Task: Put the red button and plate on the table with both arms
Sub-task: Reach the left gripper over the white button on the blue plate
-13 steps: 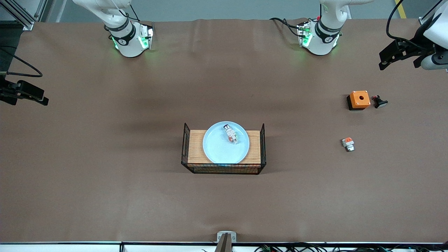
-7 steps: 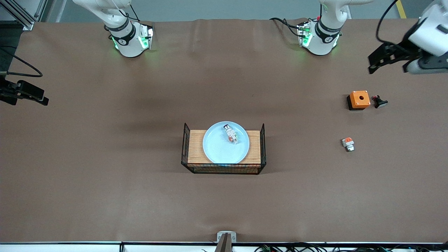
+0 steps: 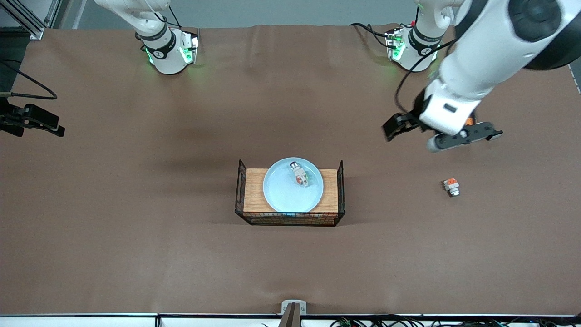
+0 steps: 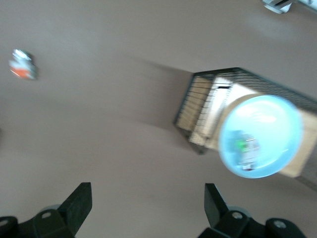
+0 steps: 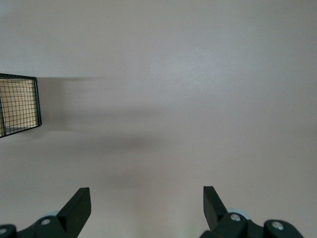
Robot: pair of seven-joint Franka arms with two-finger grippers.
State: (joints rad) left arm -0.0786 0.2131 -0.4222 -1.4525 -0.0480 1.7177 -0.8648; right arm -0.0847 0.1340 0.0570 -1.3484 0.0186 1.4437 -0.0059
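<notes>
The pale blue plate (image 3: 286, 193) lies on a small wooden board with black wire ends (image 3: 254, 190) in the middle of the brown table (image 3: 136, 254). The red button (image 3: 299, 174) lies on the plate, toward its edge farther from the front camera. My left gripper (image 3: 394, 127) is open and empty over bare table between the board and the left arm's end. Its wrist view shows the plate (image 4: 270, 124), the button (image 4: 246, 151) and the open gripper (image 4: 148, 203). My right gripper (image 3: 55, 127) waits open at the right arm's end; it also shows in the right wrist view (image 5: 147, 206).
A white-grey piece with an orange top (image 3: 451, 186) lies toward the left arm's end, and shows in the left wrist view (image 4: 22, 64). The orange box there is mostly hidden under my left hand. The board's wire end (image 5: 20, 104) shows in the right wrist view.
My left arm has swung in from the left arm's end of the table toward the middle and now covers the orange box. The right arm, plate and button have not moved.
</notes>
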